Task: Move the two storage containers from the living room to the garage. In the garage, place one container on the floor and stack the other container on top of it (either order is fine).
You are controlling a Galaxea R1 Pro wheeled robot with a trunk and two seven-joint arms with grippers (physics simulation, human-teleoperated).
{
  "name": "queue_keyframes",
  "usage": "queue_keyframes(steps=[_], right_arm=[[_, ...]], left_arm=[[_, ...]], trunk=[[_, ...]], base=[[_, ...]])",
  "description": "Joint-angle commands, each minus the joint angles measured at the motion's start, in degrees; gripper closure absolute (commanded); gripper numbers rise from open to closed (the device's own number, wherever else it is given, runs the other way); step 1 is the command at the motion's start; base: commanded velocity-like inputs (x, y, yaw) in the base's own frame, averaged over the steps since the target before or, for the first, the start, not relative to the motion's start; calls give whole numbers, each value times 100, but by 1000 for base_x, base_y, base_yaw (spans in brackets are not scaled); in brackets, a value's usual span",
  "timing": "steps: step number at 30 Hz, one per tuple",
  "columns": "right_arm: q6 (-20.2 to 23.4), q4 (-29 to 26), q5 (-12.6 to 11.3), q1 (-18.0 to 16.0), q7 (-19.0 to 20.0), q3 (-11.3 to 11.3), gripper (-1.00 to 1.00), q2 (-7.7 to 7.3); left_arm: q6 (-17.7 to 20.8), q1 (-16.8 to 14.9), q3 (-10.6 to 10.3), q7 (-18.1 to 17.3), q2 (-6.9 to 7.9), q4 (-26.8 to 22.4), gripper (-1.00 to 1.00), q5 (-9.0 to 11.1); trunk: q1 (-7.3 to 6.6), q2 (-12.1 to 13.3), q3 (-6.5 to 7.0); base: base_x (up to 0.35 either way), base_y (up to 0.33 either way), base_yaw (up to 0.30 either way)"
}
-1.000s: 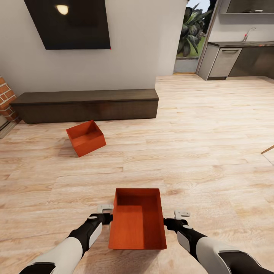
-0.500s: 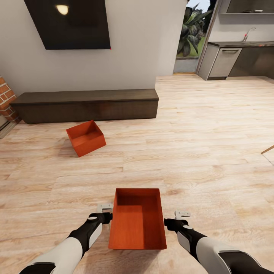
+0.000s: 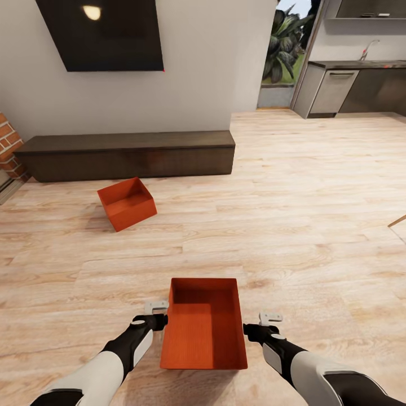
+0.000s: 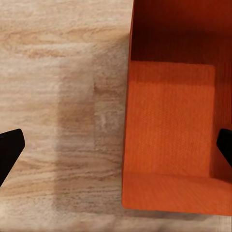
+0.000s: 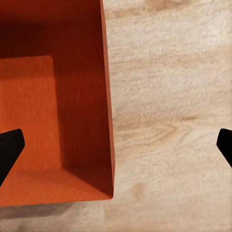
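- In the head view, one orange-red storage container (image 3: 203, 324) sat low in the centre of the frame on the light wood plank floor (image 3: 316, 225), its open top facing up and its long sides running away from the robot.
- The left gripper (image 3: 156, 314) hung just beside the container's left wall, and the right gripper (image 3: 265, 324) just beside its right wall, one on each side.
- In the left wrist view, the dark fingertips (image 4: 10, 150) stood wide apart, one over bare floor and the other over the container's inside, so the left wall (image 4: 129, 111) lay between them.
- The right wrist view showed the same: jaws spread wide, straddling the right wall (image 5: 108, 111), gripping nothing.
- The second storage container (image 3: 127, 203) lay in the left middle of the head view, turned at an angle, near the low dark TV bench (image 3: 129, 155) and well apart from the robot.
- The step in hand looked like a two-armed grasp of the near container.
- To do it well, both grippers would probably need to lower evenly onto the walls, close at matching points, and lift level.
- An uneven pinch might tilt the container.
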Motion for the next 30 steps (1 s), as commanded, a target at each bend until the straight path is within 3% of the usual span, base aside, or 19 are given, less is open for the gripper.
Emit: queue_keyframes(steps=[1, 4, 13, 30], right_arm=[[-28, 9, -35, -5, -8, 2, -100, 0], [-25, 14, -25, -5, 69, 16, -100, 19], [-63, 15, 538, -5, 81, 11, -100, 25], [-68, 15, 516, -5, 71, -6, -100, 24]], left_arm=[[44, 1, 19, 12, -1, -12, -100, 1], [54, 2, 24, 12, 0, 12, -100, 13], [55, 2, 25, 19, 7, 27, -100, 15], [55, 2, 20, 17, 9, 35, -100, 16]], trunk=[[22, -44, -22], [88, -164, -76], [286, -525, -238], [659, -1207, -543]], base=[[0, 0, 0], [0, 0, 0], [0, 0, 0], [0, 0, 0]])
